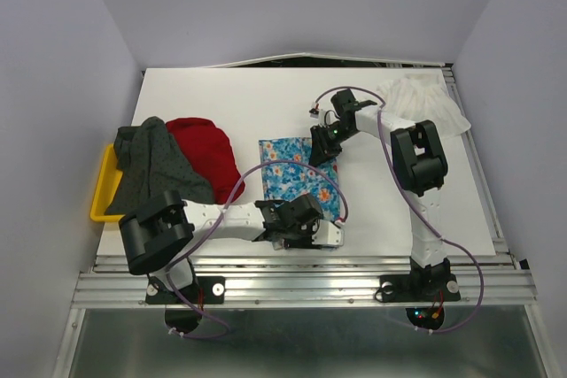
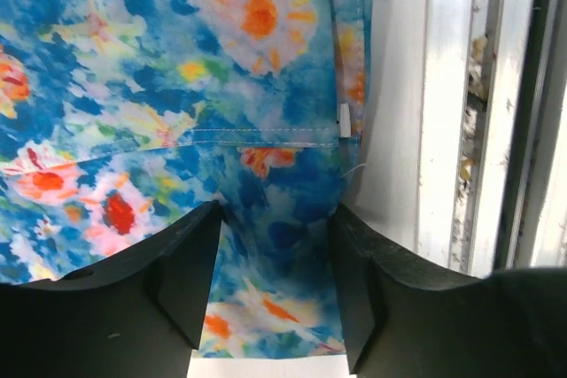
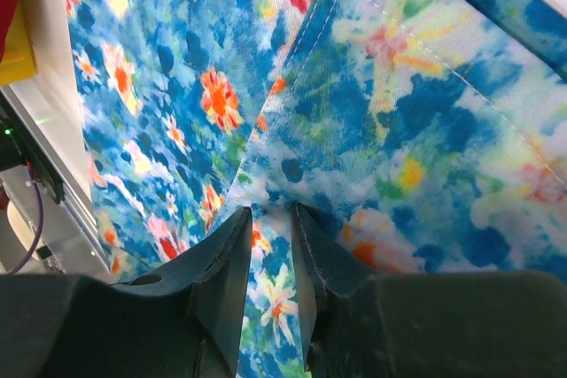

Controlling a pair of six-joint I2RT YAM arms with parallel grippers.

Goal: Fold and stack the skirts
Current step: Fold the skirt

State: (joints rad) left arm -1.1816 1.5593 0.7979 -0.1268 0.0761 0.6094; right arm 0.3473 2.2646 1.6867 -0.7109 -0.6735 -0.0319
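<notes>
Centre frame, blue floral skirt [image 1: 292, 179] on white table [image 1: 221, 95], right gripper [image 3: 271, 212] resting part open on its upper-right area, left gripper [image 2: 276, 210] spread over its lower edge, pale walls [image 1: 53, 59] around

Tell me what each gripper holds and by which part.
Right gripper rests part open on the floral skirt near its far right corner, holding nothing. Left gripper stands open over the skirt's near edge, holding nothing.
</notes>
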